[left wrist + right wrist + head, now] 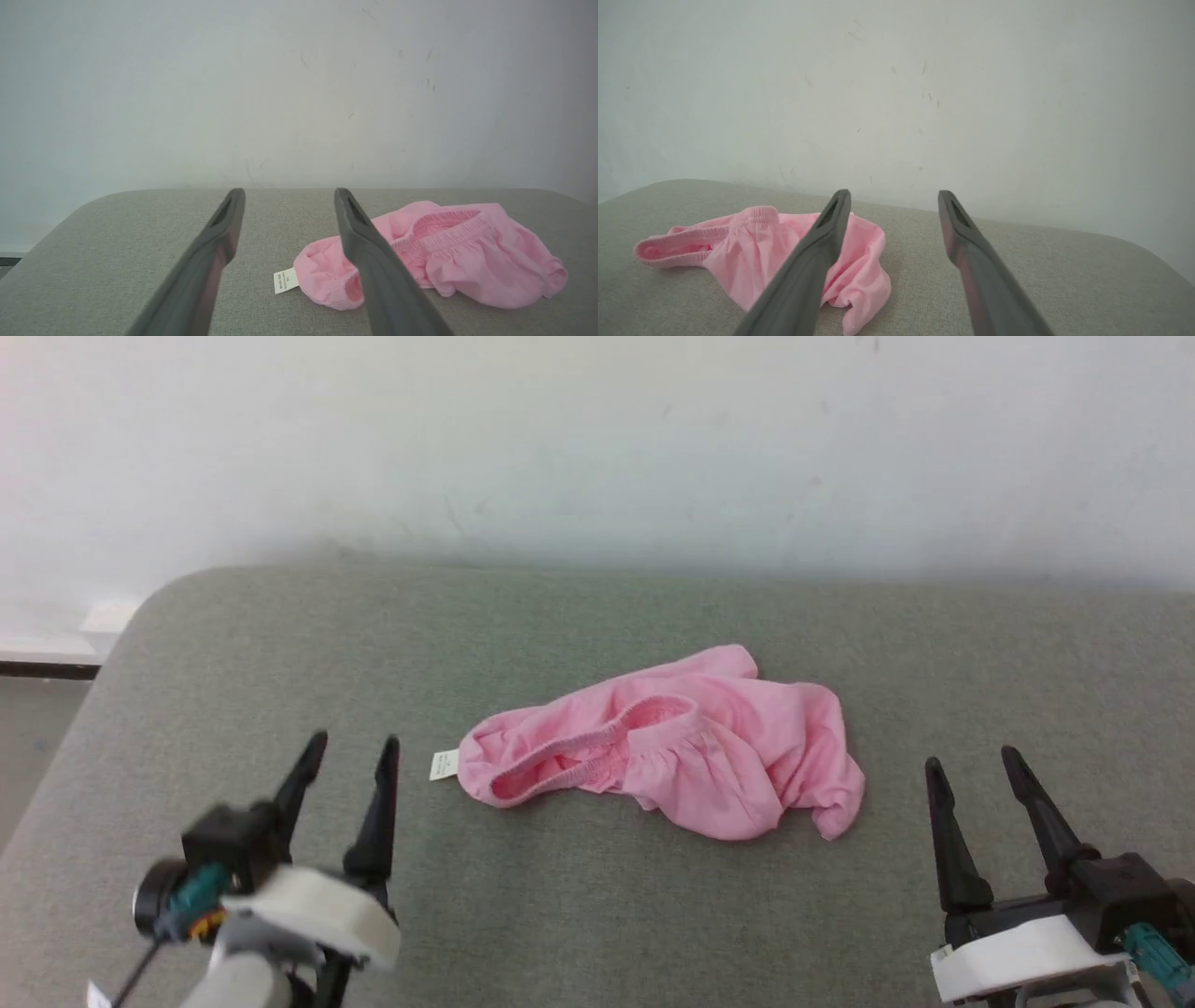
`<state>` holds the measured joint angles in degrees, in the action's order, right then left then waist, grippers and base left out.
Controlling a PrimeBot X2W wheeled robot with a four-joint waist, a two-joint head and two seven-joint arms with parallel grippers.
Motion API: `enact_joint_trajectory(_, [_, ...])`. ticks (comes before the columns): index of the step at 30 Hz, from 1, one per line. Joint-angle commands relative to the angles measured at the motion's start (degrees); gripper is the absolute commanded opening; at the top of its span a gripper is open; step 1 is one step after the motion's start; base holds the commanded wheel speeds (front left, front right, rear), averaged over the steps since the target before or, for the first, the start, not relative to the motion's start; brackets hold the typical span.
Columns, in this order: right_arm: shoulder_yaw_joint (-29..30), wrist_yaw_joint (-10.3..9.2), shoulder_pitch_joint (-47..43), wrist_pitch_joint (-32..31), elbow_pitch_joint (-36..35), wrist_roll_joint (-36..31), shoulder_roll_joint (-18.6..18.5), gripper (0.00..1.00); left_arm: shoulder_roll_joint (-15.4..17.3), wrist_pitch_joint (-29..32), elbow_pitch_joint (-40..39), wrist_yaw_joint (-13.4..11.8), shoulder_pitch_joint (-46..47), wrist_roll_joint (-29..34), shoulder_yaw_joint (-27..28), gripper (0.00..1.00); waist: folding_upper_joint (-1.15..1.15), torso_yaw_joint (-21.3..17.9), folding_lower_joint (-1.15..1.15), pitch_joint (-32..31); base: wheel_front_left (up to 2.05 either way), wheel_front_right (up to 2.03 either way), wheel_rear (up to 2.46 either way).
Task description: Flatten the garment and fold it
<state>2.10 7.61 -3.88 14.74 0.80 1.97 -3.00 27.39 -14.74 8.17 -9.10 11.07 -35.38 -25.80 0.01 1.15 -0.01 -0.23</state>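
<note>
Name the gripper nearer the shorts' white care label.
The left gripper: the care label sticks out of the pink shorts toward it; the right gripper sits beyond their opposite end.

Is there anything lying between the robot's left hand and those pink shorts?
Bare grey cushion and the small white label of the shorts, in the head view.

You cannot read the print on the care label (pixel 285 281), and a left gripper (pixel 289 192) finger (pixel 371 261) hides part of the garment (pixel 467 261).
</note>
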Motion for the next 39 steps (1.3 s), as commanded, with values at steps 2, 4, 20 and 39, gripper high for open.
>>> enact_joint_trajectory(2, [-0.1,-0.12,-0.9,0.3,0.1,-0.7,0.1,1.00,-0.9,-0.3,-4.0,-1.9,-5.1,2.7,1.2,1.00,-0.01,1.5,0.01,-1.8,0.00,0.00,0.00])
enact_joint_trajectory(4, [-0.3,-0.12,-1.3,0.3,0.3,-0.7,0.1,1.00,-2.1,-0.3,-6.3,-2.9,-8.6,4.2,1.6,1.00,-0.01,1.5,0.01,-2.2,0.00,0.00,0.00])
enact_joint_trajectory(20, [-1.8,-0.12,-1.4,0.3,0.4,-0.6,0.1,1.00,-6.2,1.1,-9.4,-1.5,-14.4,10.5,0.8,1.00,-0.01,-1.1,0.01,-0.4,0.00,0.00,0.00])
enact_joint_trajectory(39, [-1.7,-0.12,3.7,0.3,-0.3,0.1,0.1,1.00,-8.6,39.5,-2.6,9.0,17.3,9.3,-10.7,1.00,-0.01,-11.5,0.01,11.5,0.00,0.00,0.00])
